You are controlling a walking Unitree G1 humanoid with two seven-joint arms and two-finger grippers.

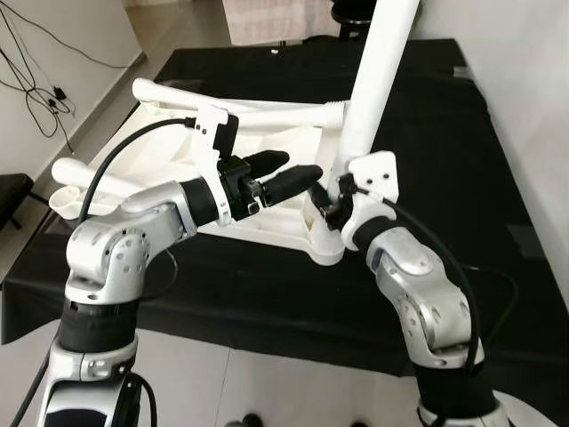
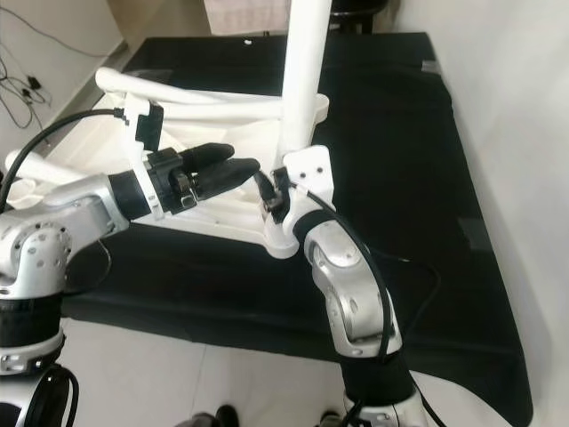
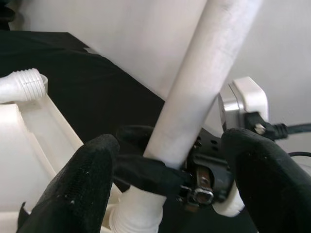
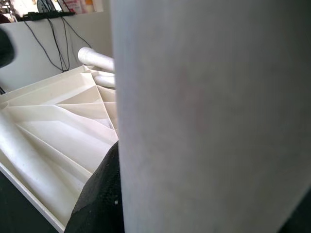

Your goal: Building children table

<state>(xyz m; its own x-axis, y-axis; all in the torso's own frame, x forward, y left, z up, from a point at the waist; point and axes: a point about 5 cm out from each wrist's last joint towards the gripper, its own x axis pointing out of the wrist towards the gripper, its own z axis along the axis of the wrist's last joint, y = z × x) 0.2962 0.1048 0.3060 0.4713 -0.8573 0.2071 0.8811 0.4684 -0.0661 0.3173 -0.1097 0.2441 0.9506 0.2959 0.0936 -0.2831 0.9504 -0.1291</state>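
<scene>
Children's table top [image 1: 169, 169] lying upside down on the black cloth [image 1: 444, 133], a white leg [image 1: 378, 71] standing in the corner socket just beyond the left hand [image 1: 298, 173]. Right hand [image 1: 331, 206] clenching round the leg's base; left hand hovering released beside it. Probably seating the leg: worth keeping it upright, pressing straight down while twisting.

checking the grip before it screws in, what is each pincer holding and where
The right pincer clamps the upright white plastic table leg just above its base. The left pincer is open beside it, holding nothing.

Bright, even daylight (wrist views soft-focused)
</scene>
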